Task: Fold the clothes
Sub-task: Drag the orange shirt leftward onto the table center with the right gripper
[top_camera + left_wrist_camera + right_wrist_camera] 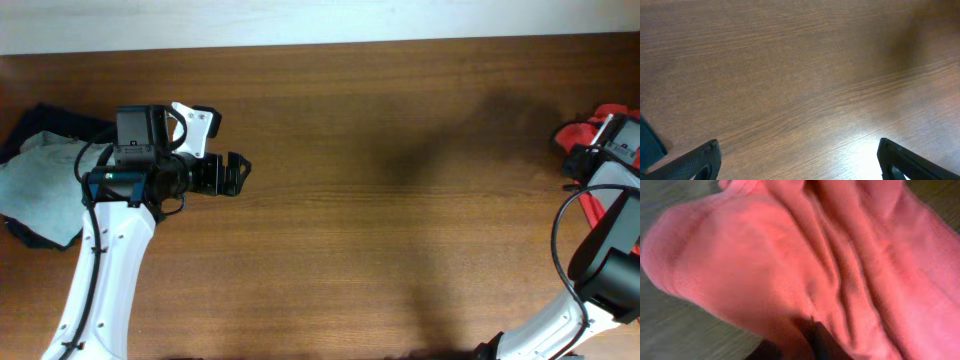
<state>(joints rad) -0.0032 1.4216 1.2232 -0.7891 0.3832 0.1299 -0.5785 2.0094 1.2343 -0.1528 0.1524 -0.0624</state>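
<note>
The orange-red T-shirt [583,131] lies bunched at the far right edge of the table, partly out of the overhead view. It fills the right wrist view [805,255] as blurred, creased folds; no lettering or tag shows. My right gripper [578,160] is down in the shirt. Its dark fingertips [792,347] sit close together with a fold of cloth pinched between them. My left gripper [238,175] is open and empty over bare wood at the left. Its two fingertips [800,162] stand wide apart.
A pale grey-blue folded tee [40,185] lies on dark navy garments [48,118] at the far left edge, behind the left arm. The brown wooden table [400,200] runs between the two arms. A pale wall strip runs along its far edge.
</note>
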